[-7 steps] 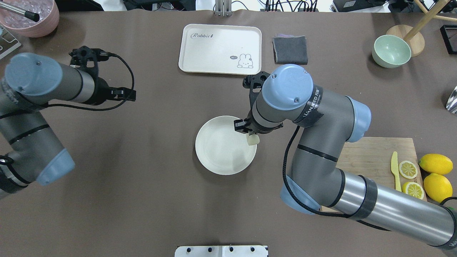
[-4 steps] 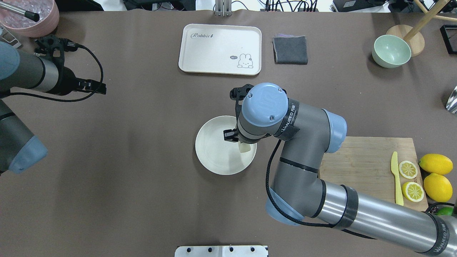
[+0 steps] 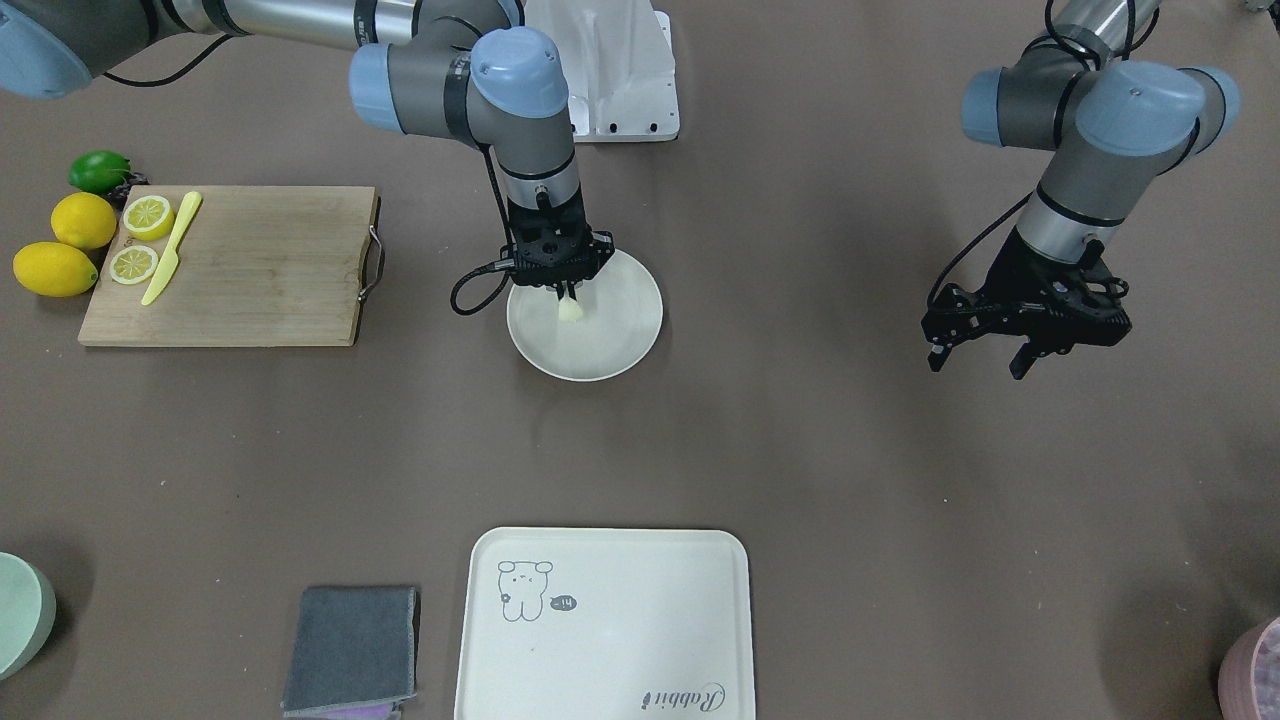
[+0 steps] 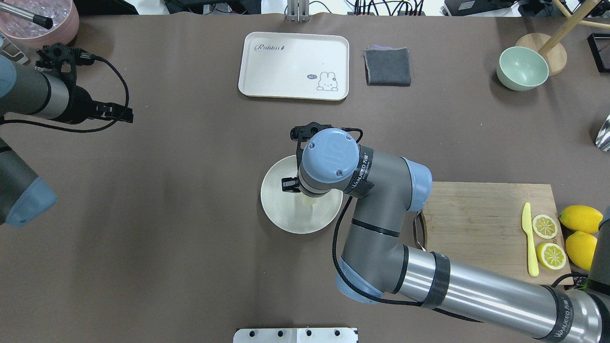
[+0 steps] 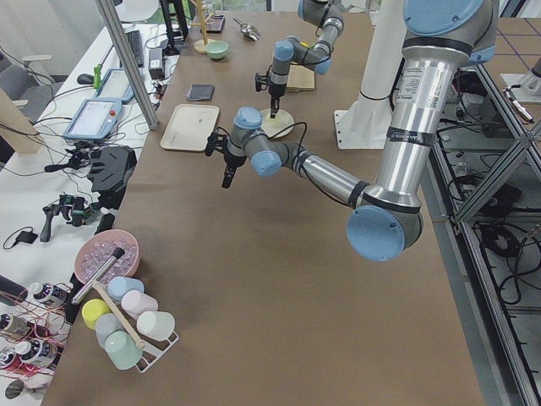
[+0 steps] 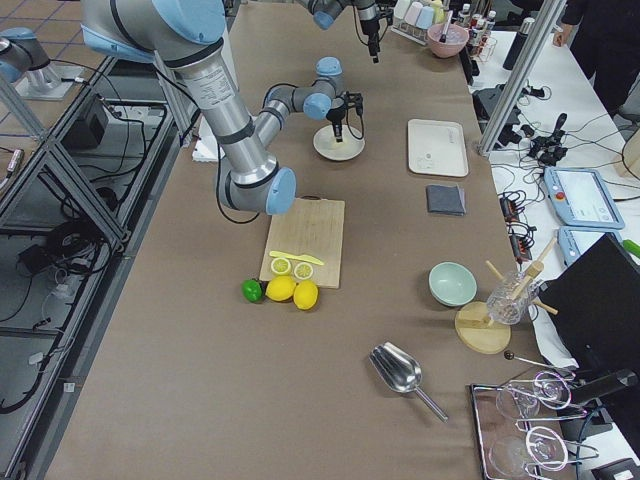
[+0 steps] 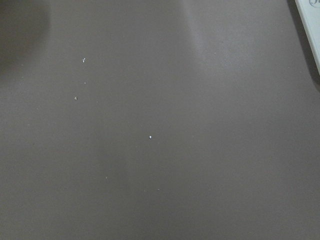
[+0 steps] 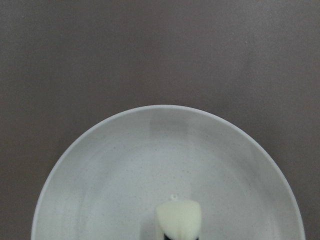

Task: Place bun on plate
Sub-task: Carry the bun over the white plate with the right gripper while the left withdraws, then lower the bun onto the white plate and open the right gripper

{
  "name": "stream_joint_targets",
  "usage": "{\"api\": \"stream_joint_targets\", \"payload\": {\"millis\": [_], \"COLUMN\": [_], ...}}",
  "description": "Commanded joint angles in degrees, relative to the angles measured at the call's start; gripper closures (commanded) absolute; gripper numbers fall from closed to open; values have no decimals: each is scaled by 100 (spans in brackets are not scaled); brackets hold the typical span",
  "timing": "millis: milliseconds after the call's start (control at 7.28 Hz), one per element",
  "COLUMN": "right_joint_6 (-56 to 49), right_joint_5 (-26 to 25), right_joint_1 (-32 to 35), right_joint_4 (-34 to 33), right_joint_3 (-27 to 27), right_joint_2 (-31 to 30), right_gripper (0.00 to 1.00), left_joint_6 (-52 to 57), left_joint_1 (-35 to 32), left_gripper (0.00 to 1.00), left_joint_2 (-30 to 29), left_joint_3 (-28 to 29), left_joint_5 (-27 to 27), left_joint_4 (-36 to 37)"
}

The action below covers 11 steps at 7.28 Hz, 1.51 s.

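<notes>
Gently now: keep over the flat middle of the plate [image 3: 628, 335], well inside the raised rim, and come straight down with no sideways drift. Cannot tell from any view whether already touching the dish floor, so ease down the last bit before letting go. Part the right gripper [image 3: 568, 292] only a little at first, then lift away vertically to avoid dragging or tipping the bun [image 3: 570, 311]. Probably a light, smooth piece, apt to roll or cling to a pad, hence a slow release.

Reaches in from the cutting board [image 4: 481, 214] side with the right arm [image 4: 381, 190], bent at the elbow and turned at the wrist to point straight down above the plate. Pinches the bun by its upper part between closed fingers, leaving the pale lower end showing over the dish's middle in the wrist view. Hangs the left gripper [image 3: 975, 362] well apart toward the other end of the table, spread wide, holding nothing, aimed at bare tabletop.
</notes>
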Motion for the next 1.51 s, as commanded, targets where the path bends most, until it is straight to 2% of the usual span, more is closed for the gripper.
{"api": "stream_joint_targets", "payload": {"millis": [0, 137, 824, 1099, 1374], "right_joint_6": [24, 111, 340, 349, 315], "right_joint_5": [-15, -24, -15, 72, 702], "right_joint_1": [-5, -40, -137, -111, 457], "right_joint_4": [32, 23, -117, -685, -1197], "right_joint_3": [-56, -47, -4, 93, 418], "right_joint_2": [4, 4, 39, 397, 488], "right_gripper": [16, 0, 0, 0, 0], "left_joint_6": [-4, -4, -48, -4, 40], "left_joint_1": [-8, -8, -17, -122, -420], "left_gripper": [2, 2, 2, 2, 2], "left_joint_2": [7, 7, 95, 113, 104], "left_joint_3": [3, 3, -14, -23, -58], "left_joint_5": [-1, -1, 25, 26, 52], "left_joint_4": [0, 0, -9, 0, -52]}}
